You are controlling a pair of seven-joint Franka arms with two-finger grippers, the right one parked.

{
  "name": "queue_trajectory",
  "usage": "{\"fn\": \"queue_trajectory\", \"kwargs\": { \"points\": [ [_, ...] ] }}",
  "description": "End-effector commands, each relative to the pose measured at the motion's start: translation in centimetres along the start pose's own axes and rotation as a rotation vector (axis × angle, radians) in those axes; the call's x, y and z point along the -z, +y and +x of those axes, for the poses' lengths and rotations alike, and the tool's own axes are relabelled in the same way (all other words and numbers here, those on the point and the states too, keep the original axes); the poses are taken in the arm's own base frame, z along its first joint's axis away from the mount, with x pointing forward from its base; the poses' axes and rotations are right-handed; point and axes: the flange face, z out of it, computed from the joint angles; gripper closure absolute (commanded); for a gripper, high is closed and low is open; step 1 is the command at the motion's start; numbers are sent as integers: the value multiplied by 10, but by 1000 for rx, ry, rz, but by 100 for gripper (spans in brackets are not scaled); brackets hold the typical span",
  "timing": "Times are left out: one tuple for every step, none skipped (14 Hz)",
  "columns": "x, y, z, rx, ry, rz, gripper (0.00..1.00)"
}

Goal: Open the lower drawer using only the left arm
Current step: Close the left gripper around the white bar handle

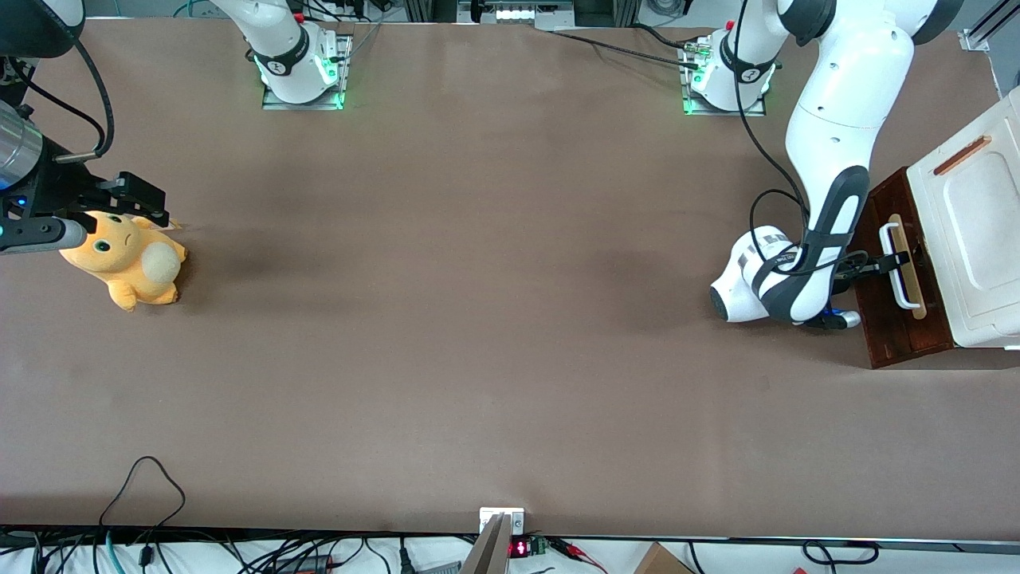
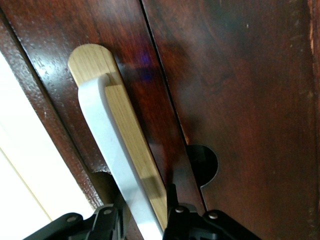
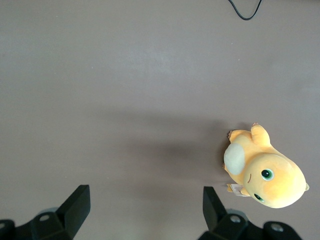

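Observation:
The lower drawer shows its dark reddish-brown front at the working arm's end of the table, under the white cabinet body. None of its inside shows. Its white bar handle lies on a pale wood strip. The left arm reaches down to it. My gripper sits at the middle of the handle. In the left wrist view the gripper has one black finger on each side of the bar, drawn in close against it.
A half-round notch is cut into the neighbouring dark panel beside the handle. An orange plush toy lies toward the parked arm's end of the table. Cables run along the table edge nearest the front camera.

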Motion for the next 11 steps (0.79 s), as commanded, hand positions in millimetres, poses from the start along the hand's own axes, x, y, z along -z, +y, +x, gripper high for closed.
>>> {"fn": "queue_trajectory", "kwargs": {
  "points": [
    [-1,-3,2,9,5,1,69],
    [-1,-3,2,10,5,1,70],
    [-1,-4,2,12,5,0,72],
    [-1,-5,1,13,3,0,74],
    [0,-5,2,14,5,0,75],
    [1,-5,1,16,6,0,76],
    [2,-7,2,18,8,-1,76],
    [3,-7,1,22,10,0,76],
    [5,-6,1,20,11,0,77],
    [6,-7,1,26,13,-1,77],
    [7,-7,1,27,15,0,77]
  ]
}}
